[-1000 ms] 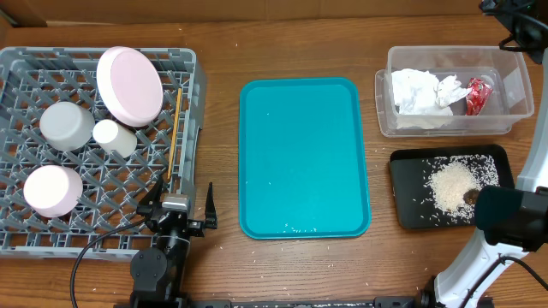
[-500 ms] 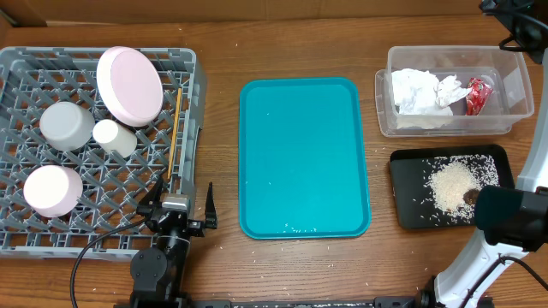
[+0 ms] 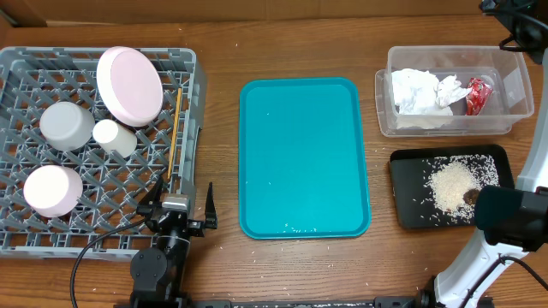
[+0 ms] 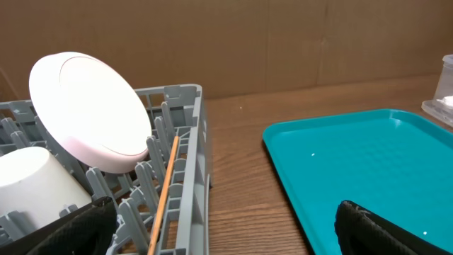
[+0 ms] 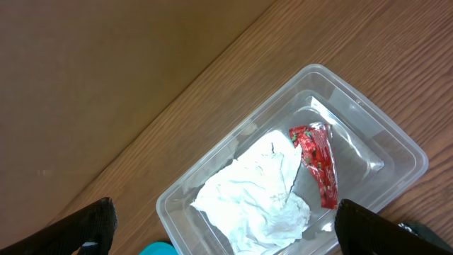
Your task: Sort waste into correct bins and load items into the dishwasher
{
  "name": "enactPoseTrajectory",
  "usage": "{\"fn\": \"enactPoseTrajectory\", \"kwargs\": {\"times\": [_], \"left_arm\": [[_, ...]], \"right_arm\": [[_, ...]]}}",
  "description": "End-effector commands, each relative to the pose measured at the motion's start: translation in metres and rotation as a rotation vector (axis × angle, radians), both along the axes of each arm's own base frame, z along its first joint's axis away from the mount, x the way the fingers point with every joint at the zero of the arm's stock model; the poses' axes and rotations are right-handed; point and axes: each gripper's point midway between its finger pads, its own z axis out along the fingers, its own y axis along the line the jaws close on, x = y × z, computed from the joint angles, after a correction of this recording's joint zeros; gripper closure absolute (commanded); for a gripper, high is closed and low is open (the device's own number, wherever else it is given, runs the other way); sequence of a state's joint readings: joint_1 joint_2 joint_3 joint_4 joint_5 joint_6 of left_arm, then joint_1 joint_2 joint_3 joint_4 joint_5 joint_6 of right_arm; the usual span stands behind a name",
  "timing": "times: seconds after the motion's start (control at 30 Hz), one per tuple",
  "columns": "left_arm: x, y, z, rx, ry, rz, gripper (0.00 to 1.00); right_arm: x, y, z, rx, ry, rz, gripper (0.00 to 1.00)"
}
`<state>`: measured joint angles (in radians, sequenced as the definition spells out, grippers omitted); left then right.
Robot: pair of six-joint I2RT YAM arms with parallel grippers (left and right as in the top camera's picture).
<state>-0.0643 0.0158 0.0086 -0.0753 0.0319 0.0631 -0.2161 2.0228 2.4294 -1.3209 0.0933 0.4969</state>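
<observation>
Overhead, I see the big grey plastic dish rack [image 3: 103, 198] at nine o'clock, with the round white plate [image 3: 128, 85] inside. At two o'clock, the clear plastic tub [image 3: 445, 53] holds crumpled white paper napkins [image 3: 418, 92] and a crinkled red wrapper [image 3: 477, 96]. My left gripper [image 3: 183, 198] and right gripper [image 5: 223, 212] are spread wide, holding nothing.

One plate [image 3: 128, 84], two bowls [image 3: 67, 125], one cup [image 3: 114, 136], one rack [image 3: 103, 198], one teal tray [image 3: 304, 154], one tub [image 3: 507, 96] and one black tray [image 3: 407, 184] are counted.
</observation>
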Motion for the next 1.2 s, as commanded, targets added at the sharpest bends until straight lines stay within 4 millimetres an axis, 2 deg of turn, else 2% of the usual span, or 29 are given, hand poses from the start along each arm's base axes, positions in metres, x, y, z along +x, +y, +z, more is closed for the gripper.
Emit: {"fn": "enactPoseTrajectory", "kwargs": {"times": [0.0,0.13,0.2,0.3,0.4,0.5,0.63,0.77,0.87,1.03,1.1,1.17], "left_arm": [[0.000,0.002,0.000,0.024,-0.007,0.012,0.00],[0.000,0.002,0.000,0.024,-0.007,0.012,0.00],[0.000,0.002,0.000,0.024,-0.007,0.012,0.00],[0.000,0.002,0.000,0.024,-0.007,0.012,0.00],[0.000,0.002,0.000,0.024,-0.007,0.012,0.00],[0.000,0.002,0.000,0.024,-0.007,0.012,0.00],[0.000,0.002,0.000,0.024,-0.007,0.012,0.00],[0.000,0.002,0.000,0.024,-0.007,0.012,0.00],[0.000,0.002,0.000,0.024,-0.007,0.012,0.00],[0.000,0.002,0.000,0.024,-0.007,0.012,0.00],[0.000,0.002,0.000,0.024,-0.007,0.012,0.00],[0.000,0.002,0.000,0.024,-0.007,0.012,0.00]], "right_arm": [[-0.006,-0.001,0.004,-0.001,0.006,-0.006,0.00],[-0.023,-0.003,0.013,-0.064,0.036,-0.022,0.00],[-0.039,-0.006,0.026,-0.119,0.041,-0.053,0.00],[-0.055,0.005,0.057,-0.196,-0.004,-0.006,0.00],[-0.065,0.018,0.090,-0.251,-0.085,0.066,0.00],[-0.071,0.027,0.112,-0.291,-0.149,0.107,0.00],[-0.073,0.038,0.121,-0.325,-0.218,0.151,0.00],[-0.072,0.052,0.116,-0.295,-0.325,0.203,0.00],[-0.079,0.064,0.100,-0.270,-0.400,0.250,0.00],[-0.102,0.083,0.062,-0.241,-0.508,0.321,0.00],[-0.117,0.090,0.037,-0.227,-0.527,0.350,0.00],[-0.128,0.095,0.021,-0.218,-0.540,0.367,0.00]]}}
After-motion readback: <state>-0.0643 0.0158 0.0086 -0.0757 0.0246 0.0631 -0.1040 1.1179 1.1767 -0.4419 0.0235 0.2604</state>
